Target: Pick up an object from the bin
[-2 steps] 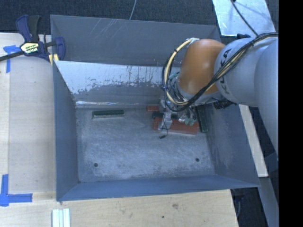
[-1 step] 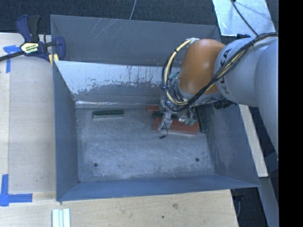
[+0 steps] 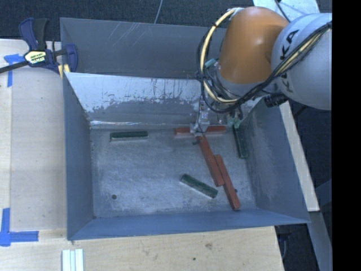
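Leftward, you saw a dark green bar (image 3: 128,134) by the bin's (image 3: 79,151) back edge and a second green bar (image 3: 198,186) mid-floor. The gripper (image 3: 201,129) stood over a red-brown bar (image 3: 183,131) at the back edge, with slanted red-brown sticks (image 3: 219,174) running toward the front-right corner. You could not tell its opening.

End effector (image 3: 201,125) over a red-brown bar (image 3: 184,131) at the back of the bin (image 3: 79,168); dark green bar (image 3: 129,135) farther left.

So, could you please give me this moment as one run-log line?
tool: at back wall, over short red-brown bar | bar: lying flat | nearby: long red-brown sticks, green bar at right wall
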`<control>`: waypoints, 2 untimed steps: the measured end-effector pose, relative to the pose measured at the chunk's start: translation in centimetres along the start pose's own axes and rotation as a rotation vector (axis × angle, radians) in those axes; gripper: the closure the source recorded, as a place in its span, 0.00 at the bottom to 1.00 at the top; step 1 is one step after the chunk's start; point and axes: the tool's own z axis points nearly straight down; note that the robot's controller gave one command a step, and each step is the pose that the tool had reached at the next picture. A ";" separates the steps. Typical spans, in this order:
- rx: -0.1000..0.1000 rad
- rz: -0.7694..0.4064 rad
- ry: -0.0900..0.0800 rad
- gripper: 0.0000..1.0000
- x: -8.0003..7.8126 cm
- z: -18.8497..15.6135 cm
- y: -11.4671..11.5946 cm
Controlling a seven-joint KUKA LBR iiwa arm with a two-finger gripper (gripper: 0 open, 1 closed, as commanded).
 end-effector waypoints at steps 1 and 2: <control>0.000 0.000 0.000 1.00 0.0 0.0 0.0; 0.000 -0.070 -0.001 1.00 2.2 1.2 -3.6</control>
